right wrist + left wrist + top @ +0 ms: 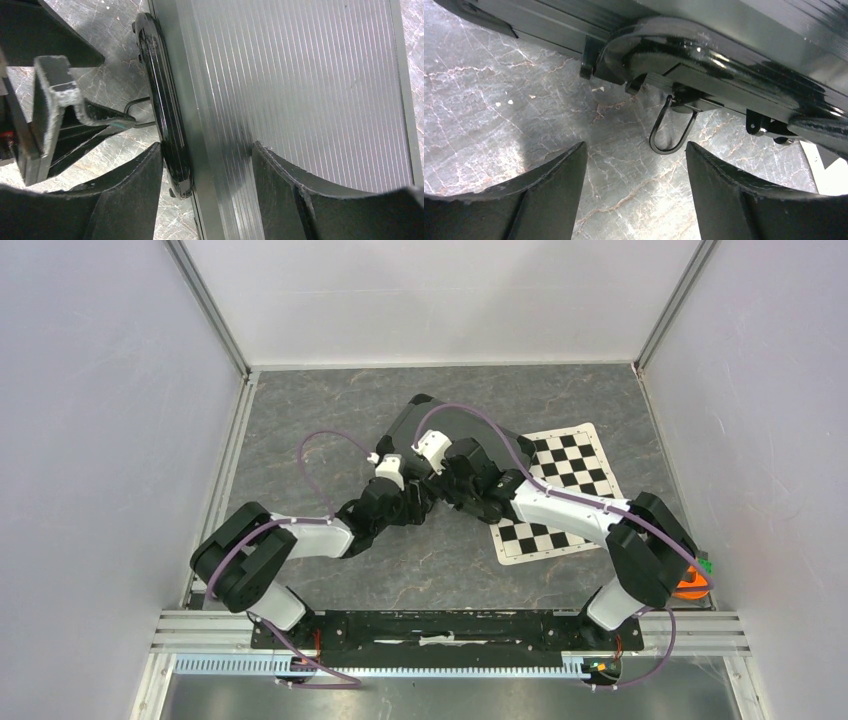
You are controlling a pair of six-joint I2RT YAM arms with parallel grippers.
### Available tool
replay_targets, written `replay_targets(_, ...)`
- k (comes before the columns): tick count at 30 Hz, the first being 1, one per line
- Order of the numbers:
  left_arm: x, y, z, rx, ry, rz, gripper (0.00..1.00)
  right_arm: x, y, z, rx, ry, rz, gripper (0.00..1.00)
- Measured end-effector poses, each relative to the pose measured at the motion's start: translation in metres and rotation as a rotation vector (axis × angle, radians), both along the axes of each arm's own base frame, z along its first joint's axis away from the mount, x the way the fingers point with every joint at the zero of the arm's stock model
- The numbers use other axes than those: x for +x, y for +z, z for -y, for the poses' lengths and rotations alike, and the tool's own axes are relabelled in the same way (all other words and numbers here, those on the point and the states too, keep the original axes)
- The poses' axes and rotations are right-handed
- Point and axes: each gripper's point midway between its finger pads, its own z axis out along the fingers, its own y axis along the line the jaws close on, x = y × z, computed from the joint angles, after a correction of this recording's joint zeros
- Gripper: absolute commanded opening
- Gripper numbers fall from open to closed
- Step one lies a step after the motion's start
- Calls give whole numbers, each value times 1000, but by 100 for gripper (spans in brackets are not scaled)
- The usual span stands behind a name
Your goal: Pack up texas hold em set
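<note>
Latching the closed case (pixel 300 75) appears the step in hand. Both the left hand (pixel 635 145) and right hand (pixel 207 145) stand spread, pinching nothing. Next, the wire latch (pixel 668 151) needs seating.

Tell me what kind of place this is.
Probably a lab robot test cell: plain white panel walls, a grey marble-patterned tabletop, and a black-and-white left robot arm and right robot arm bolted at its near edge.

The case (pixel 744 20) is lying just ahead of the left gripper (pixel 635 150), handle (pixel 704 55) facing it; the right gripper (pixel 207 150) is hanging over that edge.
</note>
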Motion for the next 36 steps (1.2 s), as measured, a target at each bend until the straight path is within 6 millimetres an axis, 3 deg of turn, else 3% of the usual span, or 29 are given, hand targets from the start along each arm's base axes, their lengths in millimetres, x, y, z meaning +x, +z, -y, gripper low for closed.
replay_targets(7,10,-5,-2,78,17,8,61,0,2,-4,38,24,0,60)
replay_targets(12,16,-6,11,67,-12,36,50,0,2,-6,49,33,-2,59)
replay_targets(19,14,-7,27,12,-86,50,43,0,4,-8,69,39,-4,58)
replay_targets(27,18,-9,31,48,-93,27,33,0,4,-9,81,42,-8,57)
replay_targets(36,29,-14,32,263,-14,27,6,9,6,-7,144,-7,-26,56)
